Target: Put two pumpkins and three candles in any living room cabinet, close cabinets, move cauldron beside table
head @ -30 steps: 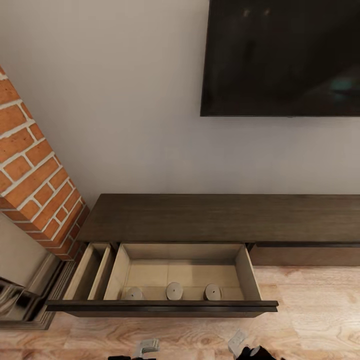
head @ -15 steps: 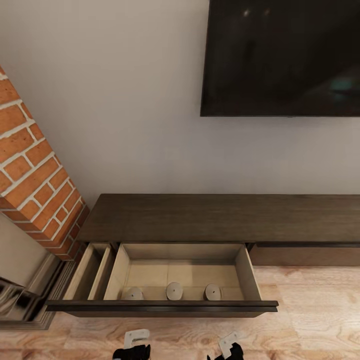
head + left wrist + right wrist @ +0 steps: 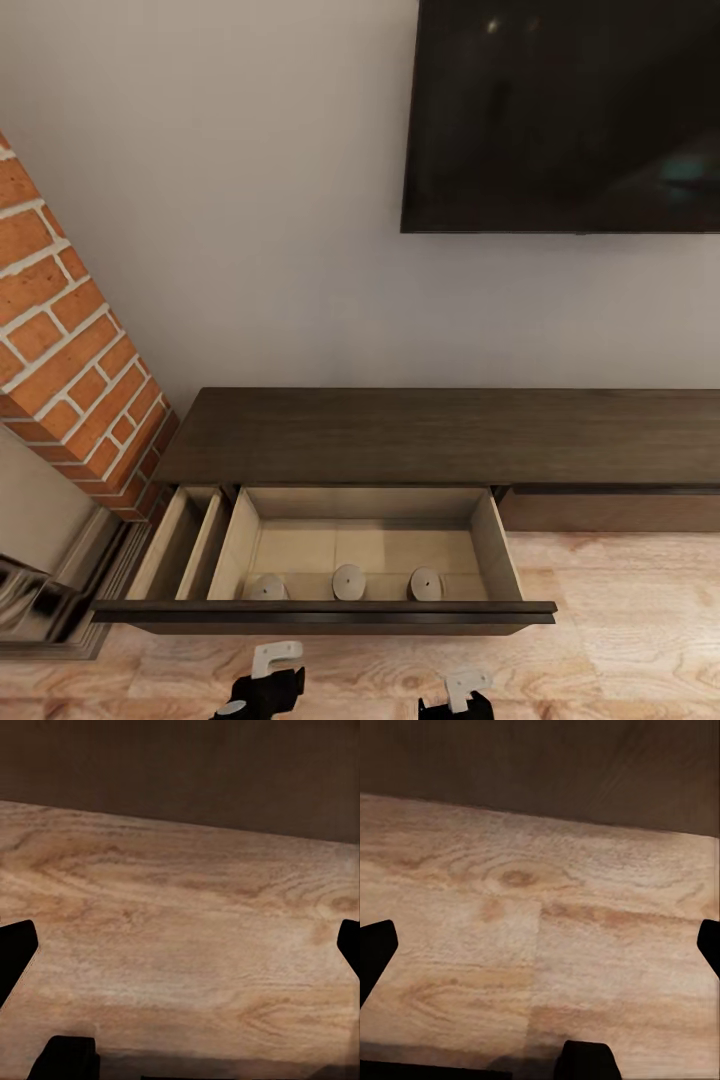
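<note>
Head view: both claws (image 3: pixel 262 672) (image 3: pixel 460 695) low (fingers spread, empty) before the open cabinet (image 3: pixel 330 612)

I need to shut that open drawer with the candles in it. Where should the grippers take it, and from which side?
Don't pinch it: the drawer front is a flat, handle-less slab. Come from the room side and push its outer face squarely toward the wall, left gripper and right gripper spread along it. The three candles sit just behind it.
</note>
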